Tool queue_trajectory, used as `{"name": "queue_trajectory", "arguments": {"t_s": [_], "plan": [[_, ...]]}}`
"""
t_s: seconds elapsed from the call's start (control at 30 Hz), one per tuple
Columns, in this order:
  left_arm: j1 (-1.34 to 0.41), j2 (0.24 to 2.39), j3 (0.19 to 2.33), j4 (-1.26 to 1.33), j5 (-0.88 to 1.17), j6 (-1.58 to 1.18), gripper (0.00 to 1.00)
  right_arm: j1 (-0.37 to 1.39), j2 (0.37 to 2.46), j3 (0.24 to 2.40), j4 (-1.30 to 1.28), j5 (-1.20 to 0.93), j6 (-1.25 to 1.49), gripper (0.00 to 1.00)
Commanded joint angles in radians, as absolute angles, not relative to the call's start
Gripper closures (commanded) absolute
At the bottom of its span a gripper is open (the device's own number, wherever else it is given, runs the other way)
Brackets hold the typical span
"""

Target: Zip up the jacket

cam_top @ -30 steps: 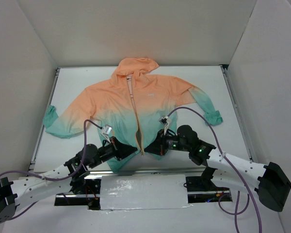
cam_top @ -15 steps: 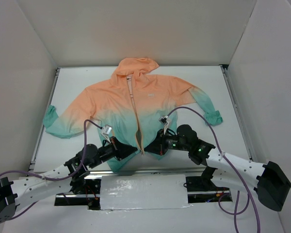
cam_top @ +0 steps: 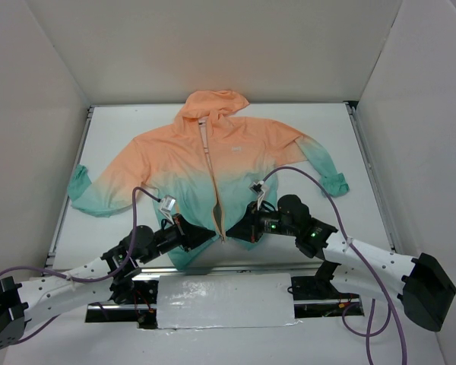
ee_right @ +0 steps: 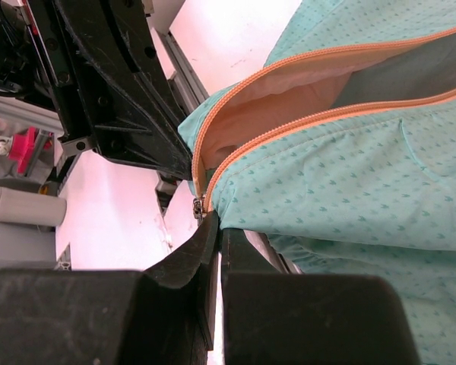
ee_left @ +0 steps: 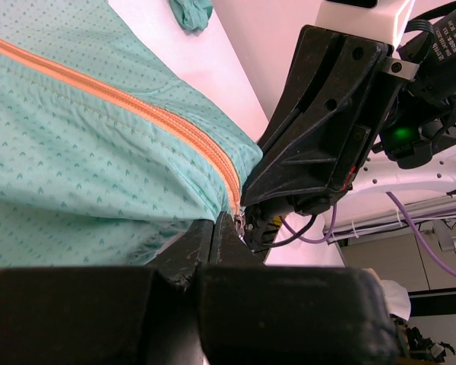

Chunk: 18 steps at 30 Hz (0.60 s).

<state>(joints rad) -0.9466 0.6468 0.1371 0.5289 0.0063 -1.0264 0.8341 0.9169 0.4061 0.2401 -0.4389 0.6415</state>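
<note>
The jacket (cam_top: 213,163) lies flat and front-up on the white worktop (cam_top: 327,122). Its peach hood (cam_top: 213,103) points away from the arms, its teal hem lies nearest them, and both sleeves are spread out to the sides. The orange zipper (cam_top: 213,182) runs down the middle of the front from the collar to the hem.

Both arms reach in over the near edge and meet at the bottom of that zipper. The left end effector (cam_top: 203,234) sits on the hem just to its own side of the zipper line. The right end effector (cam_top: 238,230) sits just on the other side, and the two are close together, almost nose to nose.

In the left wrist view the fingers (ee_left: 213,236) are pressed together with no gap to speak of, and the teal fabric runs straight into them at the zipper's foot — they are clamped on the hem. In the right wrist view the fingers are likewise drawn tight, biting the hem edge just beside the small metal slider (ee_right: 200,205). Whether the pull tab itself is pinched between them I cannot tell.

From the slider the two rows of orange teeth part in a narrow V, showing pale lining between them — so at the hem end the front is open.
</note>
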Motion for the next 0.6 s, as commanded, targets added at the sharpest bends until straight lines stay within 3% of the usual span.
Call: {"name": "queue_trajectory", "arguments": {"t_s": [0.0,0.57], "plan": [[-0.943,0.644,0.144,0.6,0.021,-1.028,1.0,0.824,0.904,0.448,0.308,-0.453,0.637,1.0],[-0.943,0.661,0.135,0.624,0.031,-1.032,1.0,0.815,0.91,0.46,0.324,-0.472,0.643,1.0]]}}
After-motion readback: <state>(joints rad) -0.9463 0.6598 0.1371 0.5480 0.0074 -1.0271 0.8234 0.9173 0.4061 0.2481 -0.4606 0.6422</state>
